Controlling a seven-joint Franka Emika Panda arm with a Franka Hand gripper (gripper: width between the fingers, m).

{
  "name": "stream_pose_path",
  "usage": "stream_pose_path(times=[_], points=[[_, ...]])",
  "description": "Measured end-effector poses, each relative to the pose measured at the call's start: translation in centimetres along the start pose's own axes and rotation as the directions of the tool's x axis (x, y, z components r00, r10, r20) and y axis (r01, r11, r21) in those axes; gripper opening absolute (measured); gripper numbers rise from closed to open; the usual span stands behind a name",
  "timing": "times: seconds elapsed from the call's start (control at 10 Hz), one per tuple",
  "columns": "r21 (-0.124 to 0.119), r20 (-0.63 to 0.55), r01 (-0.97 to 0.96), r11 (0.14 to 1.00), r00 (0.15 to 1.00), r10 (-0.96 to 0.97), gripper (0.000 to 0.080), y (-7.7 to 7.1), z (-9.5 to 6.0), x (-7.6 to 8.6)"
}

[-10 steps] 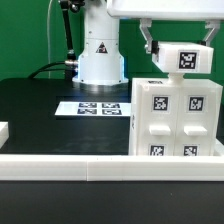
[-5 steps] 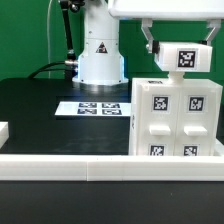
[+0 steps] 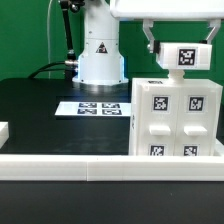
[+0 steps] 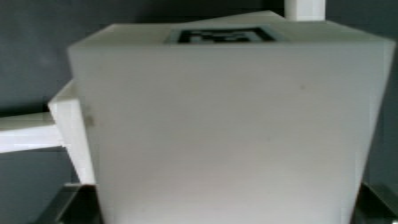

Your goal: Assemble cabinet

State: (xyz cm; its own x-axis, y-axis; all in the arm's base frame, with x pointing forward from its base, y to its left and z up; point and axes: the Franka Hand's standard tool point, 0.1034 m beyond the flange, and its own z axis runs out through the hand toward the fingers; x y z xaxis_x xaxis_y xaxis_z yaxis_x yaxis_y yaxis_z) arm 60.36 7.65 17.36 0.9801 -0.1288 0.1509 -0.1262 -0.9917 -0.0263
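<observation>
The cabinet (image 3: pixel 176 118), a large white box with two tall tagged doors on its near face, stands on the black table at the exterior view's right. My gripper (image 3: pixel 182 55) hangs just above its top and is shut on a small white tagged block (image 3: pixel 184 56), its neck on the cabinet's top. In the wrist view the block (image 4: pixel 222 130) fills most of the picture. It has a tag on its far end and sits between my dark fingers (image 4: pixel 59 205) at the gripper (image 4: pixel 222 212). A white piece (image 4: pixel 27 135) shows beside it.
The marker board (image 3: pixel 95 107) lies flat in the middle of the table in front of the robot base (image 3: pixel 100 55). A white rail (image 3: pixel 80 166) runs along the front edge. A small white part (image 3: pixel 4 130) sits at the exterior view's far left.
</observation>
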Motion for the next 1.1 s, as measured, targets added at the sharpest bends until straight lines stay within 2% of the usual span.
stream_pose_path(times=[0.4,1.1], points=[[-0.006,0.015,-0.001,1.000,1.000,0.001,0.0564,0.61,0.85,-1.08],[-0.007,0.017,-0.001,1.000,1.000,0.001,0.0564,0.62,0.99,-1.13]])
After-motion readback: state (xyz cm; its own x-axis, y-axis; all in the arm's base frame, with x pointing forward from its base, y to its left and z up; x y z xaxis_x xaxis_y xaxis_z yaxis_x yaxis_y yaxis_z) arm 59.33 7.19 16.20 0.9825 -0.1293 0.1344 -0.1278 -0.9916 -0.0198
